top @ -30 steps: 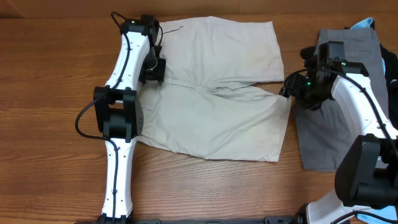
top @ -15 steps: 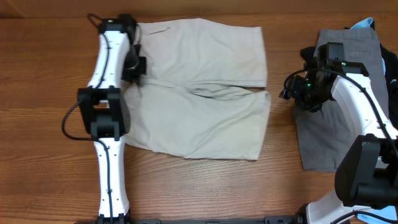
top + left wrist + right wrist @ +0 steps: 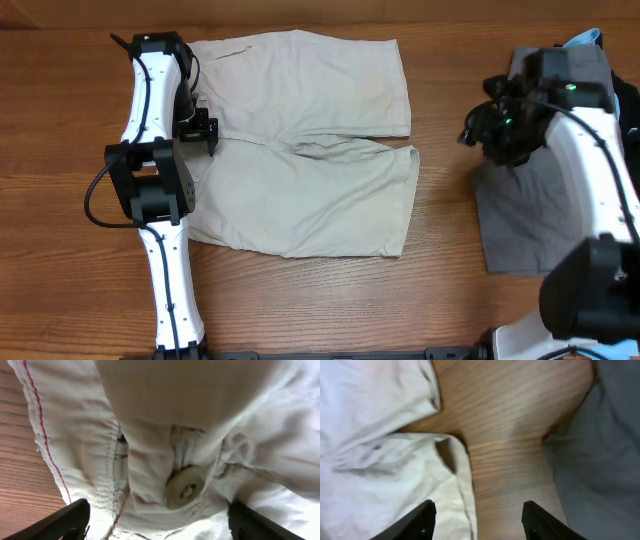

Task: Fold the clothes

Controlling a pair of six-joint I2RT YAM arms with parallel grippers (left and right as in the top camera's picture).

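Note:
The pale beige khaki shorts [image 3: 300, 150] lie flat on the table, waistband to the left and legs to the right. My left gripper [image 3: 200, 135] is down on the waistband. In the left wrist view its fingers [image 3: 155, 510] stand wide apart with bunched waistband cloth and the button [image 3: 185, 487] between them. My right gripper [image 3: 478, 135] is open and empty. It hovers over bare wood between the shorts' leg hem [image 3: 460, 475] and the grey shorts [image 3: 530, 220]. The grey shorts also show in the right wrist view [image 3: 605, 450].
A light-blue garment [image 3: 585, 40] peeks out at the far right behind the grey shorts. A dark garment [image 3: 630, 120] lies at the right edge. The wooden table [image 3: 330, 310] shows in front of the shorts.
My left gripper has moved left and the khaki shorts have slid left with it. The gap between the leg hems and my right gripper has widened. The right gripper has risen slightly.

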